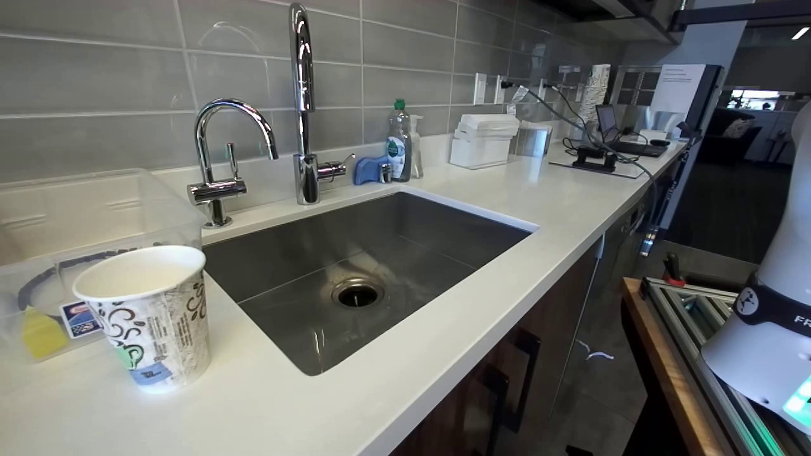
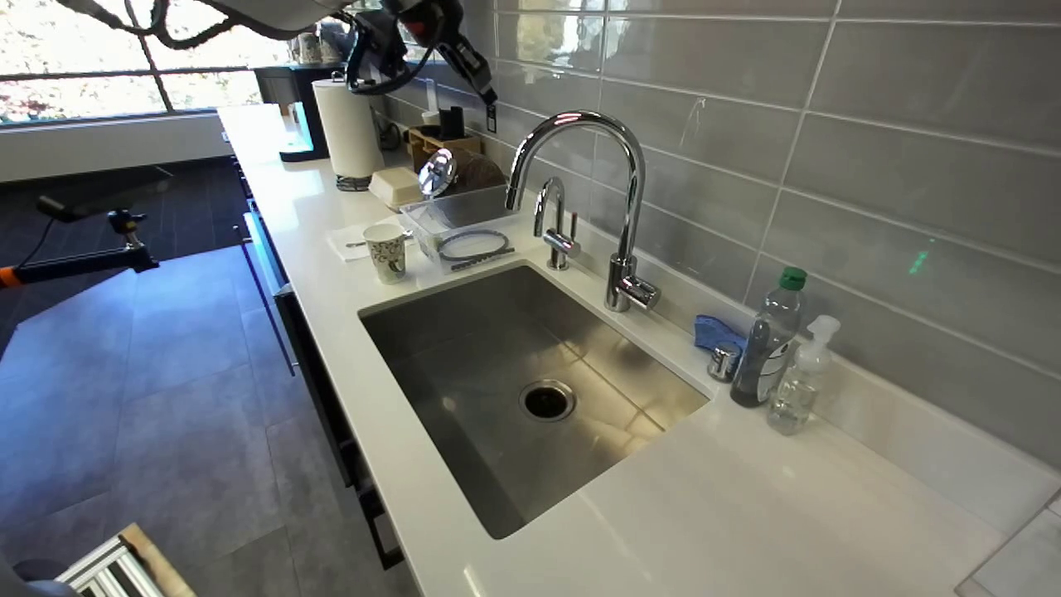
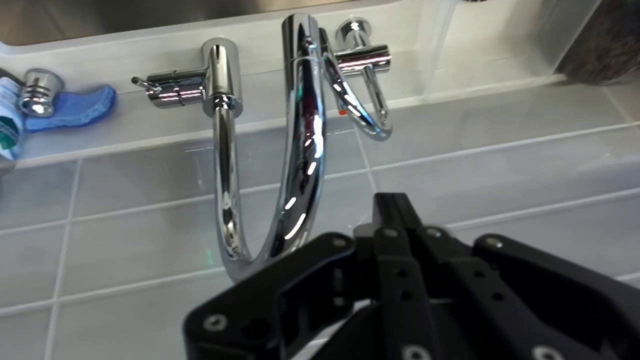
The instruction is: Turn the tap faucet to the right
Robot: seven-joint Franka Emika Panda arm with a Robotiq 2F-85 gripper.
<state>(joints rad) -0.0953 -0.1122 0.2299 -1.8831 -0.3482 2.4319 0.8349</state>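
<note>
The tall chrome tap faucet stands behind the sink in both exterior views (image 1: 304, 126) (image 2: 637, 178). In an exterior view its spout points toward the shorter tap. In the wrist view the faucet (image 3: 306, 135) is left of the gripper, its arch partly hidden behind the gripper's linkage. My gripper (image 3: 393, 197) is shut and empty, its fingertips together in front of the wall tiles. In an exterior view the gripper (image 2: 489, 95) hangs above and beyond the faucet's spout, apart from it. The gripper is out of view in an exterior view where only the arm base (image 1: 754, 354) shows.
A shorter chrome tap (image 1: 215, 183) stands beside the faucet. The sink (image 2: 464, 431) lies in front. A paper cup (image 1: 146, 316) and clear plastic bin (image 1: 171, 209) stand at one end, a soap bottle (image 2: 771, 340), pump bottle (image 2: 802, 381) and blue sponge (image 2: 714, 332) at the other. Tiled wall (image 3: 500, 175) is behind.
</note>
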